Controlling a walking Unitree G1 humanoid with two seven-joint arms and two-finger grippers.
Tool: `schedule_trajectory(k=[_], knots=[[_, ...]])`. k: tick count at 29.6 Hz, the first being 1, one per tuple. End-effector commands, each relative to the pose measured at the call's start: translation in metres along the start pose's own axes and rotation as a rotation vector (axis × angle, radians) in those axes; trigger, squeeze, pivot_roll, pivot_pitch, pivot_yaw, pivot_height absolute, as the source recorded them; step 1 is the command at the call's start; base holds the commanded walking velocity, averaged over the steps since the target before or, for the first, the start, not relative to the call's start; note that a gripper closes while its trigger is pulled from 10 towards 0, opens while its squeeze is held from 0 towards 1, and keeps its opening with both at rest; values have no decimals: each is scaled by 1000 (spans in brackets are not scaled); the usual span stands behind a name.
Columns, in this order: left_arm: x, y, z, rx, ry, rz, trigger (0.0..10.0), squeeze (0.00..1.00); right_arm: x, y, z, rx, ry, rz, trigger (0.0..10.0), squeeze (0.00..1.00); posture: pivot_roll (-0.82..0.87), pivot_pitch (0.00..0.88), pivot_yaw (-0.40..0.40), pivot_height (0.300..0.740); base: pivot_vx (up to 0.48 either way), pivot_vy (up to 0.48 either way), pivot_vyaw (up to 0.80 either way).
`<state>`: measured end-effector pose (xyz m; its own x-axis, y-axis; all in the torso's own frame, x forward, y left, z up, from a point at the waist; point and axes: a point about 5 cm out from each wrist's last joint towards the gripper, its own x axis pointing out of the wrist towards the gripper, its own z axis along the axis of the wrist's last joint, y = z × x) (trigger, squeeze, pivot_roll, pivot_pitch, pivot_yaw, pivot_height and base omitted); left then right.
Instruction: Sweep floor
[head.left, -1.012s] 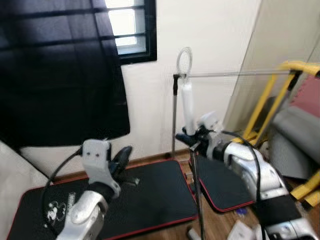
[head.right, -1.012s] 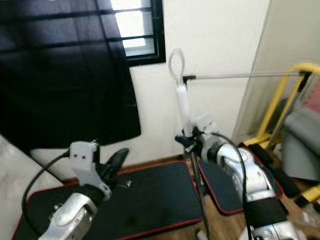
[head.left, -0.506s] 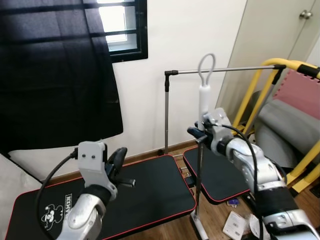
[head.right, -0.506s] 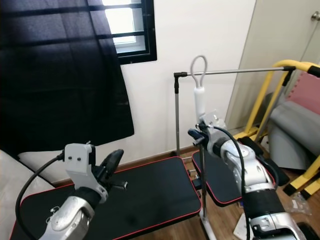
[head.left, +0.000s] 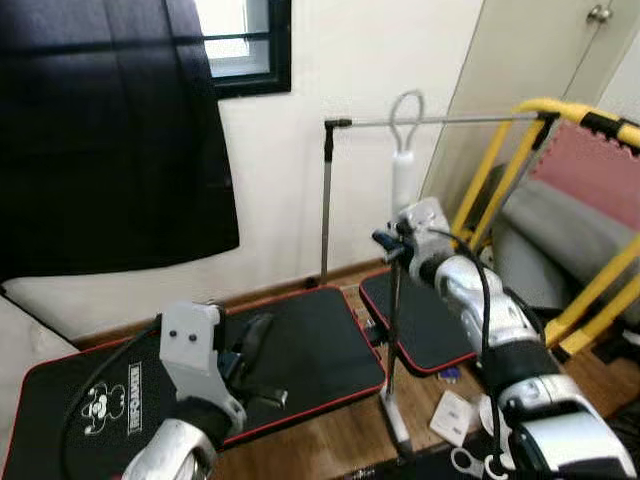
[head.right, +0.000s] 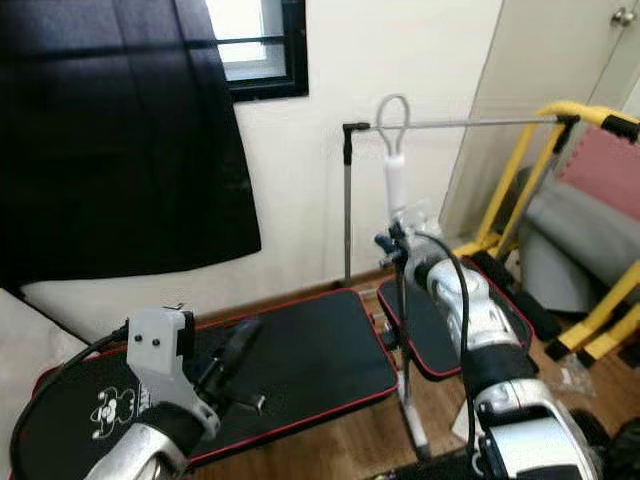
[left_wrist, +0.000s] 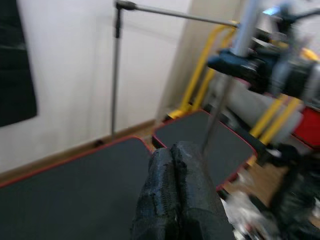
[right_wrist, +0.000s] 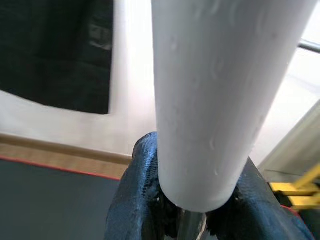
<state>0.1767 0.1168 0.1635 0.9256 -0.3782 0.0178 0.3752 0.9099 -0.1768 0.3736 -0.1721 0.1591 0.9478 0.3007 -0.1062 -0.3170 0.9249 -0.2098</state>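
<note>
My right gripper (head.left: 392, 248) clamps the broom (head.left: 397, 300) upright; left gripper (left_wrist: 176, 192) closed, empty. Litter (head.left: 452, 418) on floor (head.left: 340, 440): sweeping barely begun, I judge.

Right gripper (head.right: 392, 250) raised, jaws clamped; left gripper (left_wrist: 175, 165) low, jaws together

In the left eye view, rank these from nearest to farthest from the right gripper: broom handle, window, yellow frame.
1. broom handle: clamped in the right gripper.
2. yellow frame: off to the robot's right, behind the arm.
3. window: high on the far wall, to the robot's left.
</note>
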Motion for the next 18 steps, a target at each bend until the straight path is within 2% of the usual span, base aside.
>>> schedule_trajectory(k=[1, 8, 18], knots=[[-4, -15, 2, 8, 21, -112, 10000, 0, 3, -11, 14, -25, -65, -56, 10000, 0, 32, 186, -76, 740, 0, 0, 0], [-6, -16, 7, 2, 28, -102, 10000, 0, 7, -14, 16, -29, -88, -64, 10000, 0, 40, 213, -73, 740, 0, 0, 0], [-8, -16, 7, -1, 44, -85, 10000, 0, 10, -14, 18, -19, -117, -66, 10000, 0, 42, 208, -78, 740, 0, 0, 0]])
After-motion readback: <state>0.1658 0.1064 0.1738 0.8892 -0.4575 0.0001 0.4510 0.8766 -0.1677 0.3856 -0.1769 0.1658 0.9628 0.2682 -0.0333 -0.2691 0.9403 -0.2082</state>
